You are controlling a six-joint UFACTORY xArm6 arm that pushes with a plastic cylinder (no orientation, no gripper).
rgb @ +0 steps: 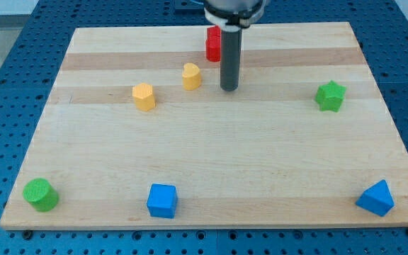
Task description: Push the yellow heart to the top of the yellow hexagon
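The yellow heart (191, 76) sits on the wooden board (211, 163) in the upper middle. The yellow hexagon (144, 96) lies to the heart's lower left, a small gap between them. My tip (229, 89) rests on the board just to the right of the heart, apart from it. A red block (213, 44) stands behind the rod near the view's top, partly hidden by it.
A green star (330, 95) is at the right. A green cylinder (40, 194) is at the bottom left. A blue cube (162, 200) is at the bottom middle. A blue block (376, 197) is at the bottom right. Blue pegboard surrounds the board.
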